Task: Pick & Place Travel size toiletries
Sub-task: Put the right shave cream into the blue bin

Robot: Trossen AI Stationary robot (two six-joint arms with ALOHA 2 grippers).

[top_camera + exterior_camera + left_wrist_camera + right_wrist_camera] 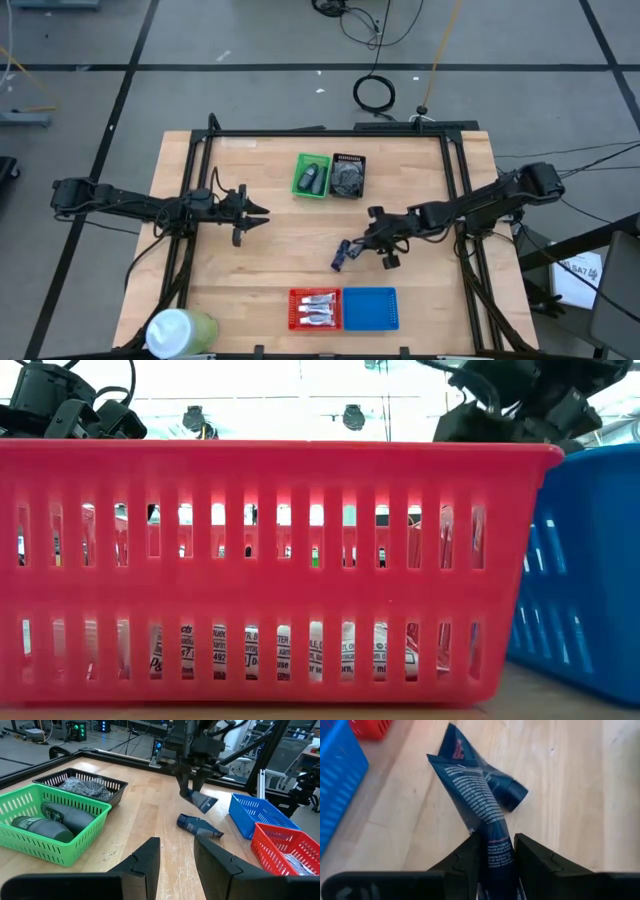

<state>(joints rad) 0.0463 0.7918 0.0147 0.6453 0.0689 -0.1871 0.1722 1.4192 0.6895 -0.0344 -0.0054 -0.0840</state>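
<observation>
At the bottom centre of the high view, the red tray (314,309) is holding white-silver tubes (313,311), with the blue tray (371,308) touching it on the right. Above them, in the middle of the tabletop (290,255), the right gripper (496,851) is pinching one dark navy tube (479,805) between its fingers (464,855); the tube is sticking out past the fingertips and hanging over a second navy tube (199,825) that is lying flat on the wood. At centre left, the left gripper (257,213) is hovering with its fingers (147,862) parted and gripping nothing. Toward the top centre, the green tray (313,176) is holding two grey oval containers (50,821), and the black tray (348,175) is sitting right beside it.
</observation>
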